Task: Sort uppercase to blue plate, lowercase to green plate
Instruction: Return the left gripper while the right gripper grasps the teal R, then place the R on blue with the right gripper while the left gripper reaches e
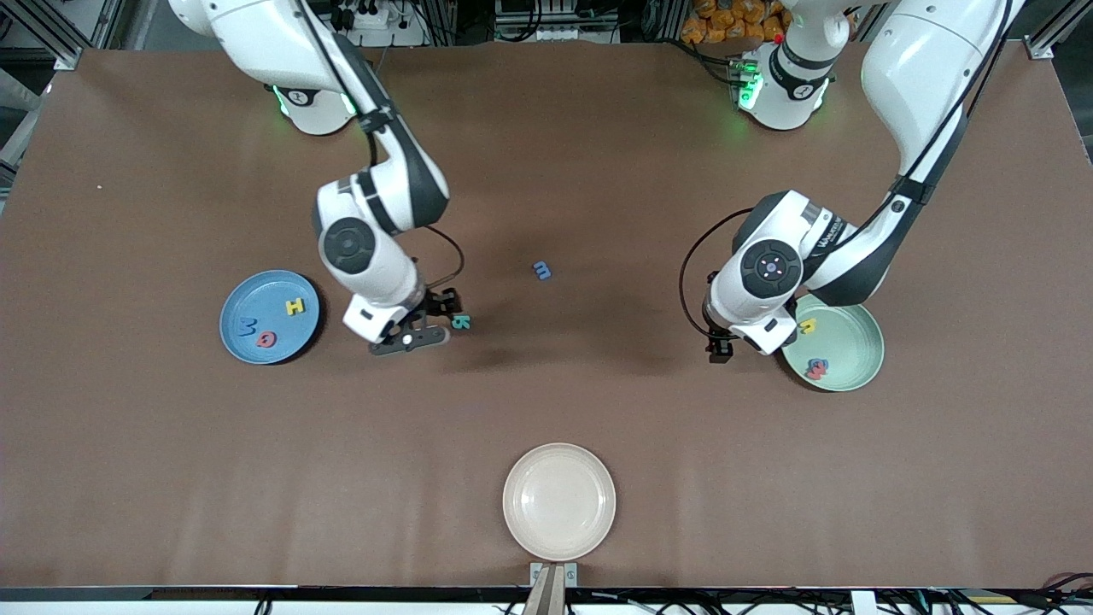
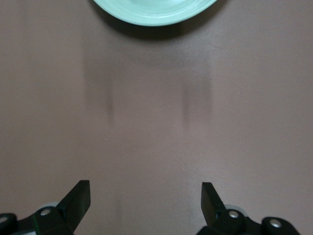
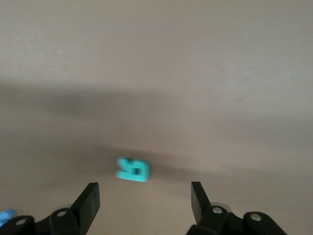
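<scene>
Step in hand: teal R pickup, lower centre-left of front view, on bare table beside blue plate.
Right gripper: released, over the R.
Left gripper: released, empty, beside green plate.
Blue m: mid-table, unsorted.
Next: descend, clench.

yellow H on blue plate, blue m on table
</scene>
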